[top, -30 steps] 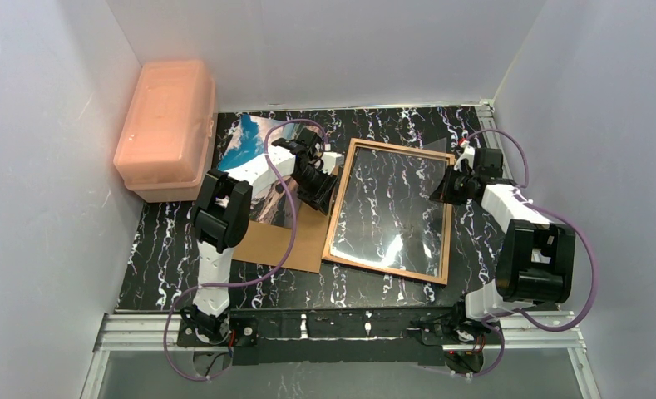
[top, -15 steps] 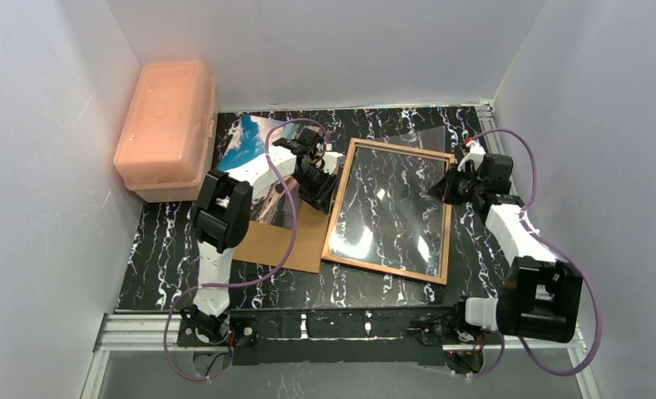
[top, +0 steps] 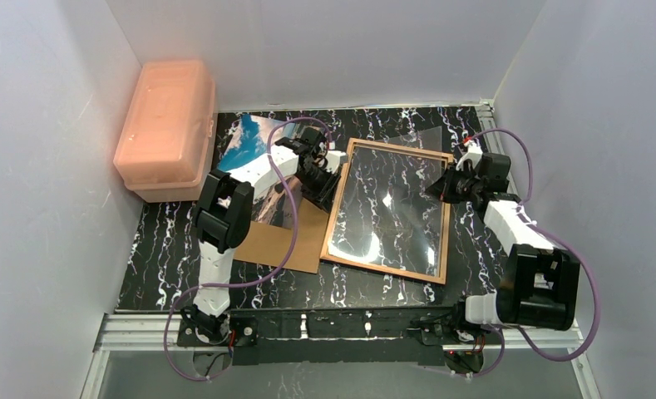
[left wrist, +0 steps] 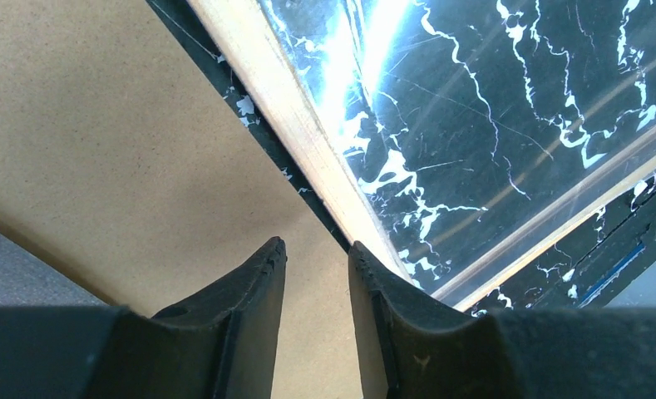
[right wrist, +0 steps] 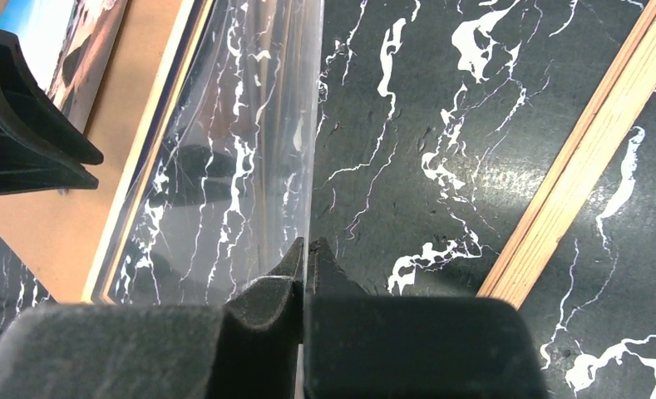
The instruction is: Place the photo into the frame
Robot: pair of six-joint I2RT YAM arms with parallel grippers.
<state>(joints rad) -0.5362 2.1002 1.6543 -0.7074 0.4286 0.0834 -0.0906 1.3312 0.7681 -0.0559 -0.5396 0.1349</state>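
Note:
The frame [top: 387,270] lies face down in the middle of the table, its light wood edge [left wrist: 291,108] showing. My right gripper [right wrist: 308,243] is shut on the right edge of the clear glazing pane [right wrist: 249,125] and holds that edge tilted up over the frame. My left gripper [left wrist: 316,245] hangs at the frame's left edge over the brown backing board [left wrist: 100,125]. Its jaws stand a narrow gap apart with nothing between them. The photo [top: 245,141] lies at the back left, partly under the left arm and partly on the board.
A pink plastic box [top: 168,125] stands against the left wall at the back. White walls close in the black marbled table [top: 166,249] on three sides. The photo's near part overlaps the backing board.
The right arm has swung its elbow down and drawn the gripper slightly up, lifting the pane's right edge. The left jaws have narrowed, and that gripper has edged a little farther back.

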